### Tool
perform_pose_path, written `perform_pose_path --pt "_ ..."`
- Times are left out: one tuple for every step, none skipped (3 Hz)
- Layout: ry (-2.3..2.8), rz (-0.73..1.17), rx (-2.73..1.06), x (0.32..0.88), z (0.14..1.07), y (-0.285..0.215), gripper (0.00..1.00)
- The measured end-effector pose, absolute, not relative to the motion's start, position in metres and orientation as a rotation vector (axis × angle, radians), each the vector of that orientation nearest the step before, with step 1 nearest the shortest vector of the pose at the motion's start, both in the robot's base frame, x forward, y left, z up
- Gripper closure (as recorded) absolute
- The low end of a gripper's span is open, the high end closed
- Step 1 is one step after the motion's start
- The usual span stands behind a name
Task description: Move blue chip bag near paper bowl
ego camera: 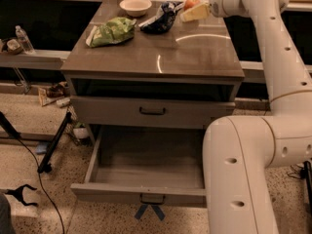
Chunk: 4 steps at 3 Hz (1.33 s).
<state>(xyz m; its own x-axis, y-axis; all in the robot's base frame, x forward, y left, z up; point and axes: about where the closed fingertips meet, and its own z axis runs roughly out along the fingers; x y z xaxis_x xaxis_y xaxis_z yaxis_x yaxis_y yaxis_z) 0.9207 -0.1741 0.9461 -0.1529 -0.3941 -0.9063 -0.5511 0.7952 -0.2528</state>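
The blue chip bag lies on the tabletop at the back, just right of the paper bowl and nearly touching it. My gripper hovers just right of the bag, in front of a red apple. It is open and holds nothing. The arm reaches in from the right side of the view.
A green and white chip bag lies at the left of the table. The table's lower drawer stands pulled out and empty. My arm's big white links fill the right side. A water bottle stands on a ledge at left.
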Motion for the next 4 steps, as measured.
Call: perform_pose_path --pt "1.838 0.157 -0.748 0.909 0.930 -0.193 0.34" --pt "1.865 0.195 -0.763 0.911 0.915 -0.178 0.57" --pt "1.879 0.227 -0.719 0.927 0.900 -0.151 0.78" --pt "1.826 0.285 -0.612 0.935 0.921 -0.115 1.00"
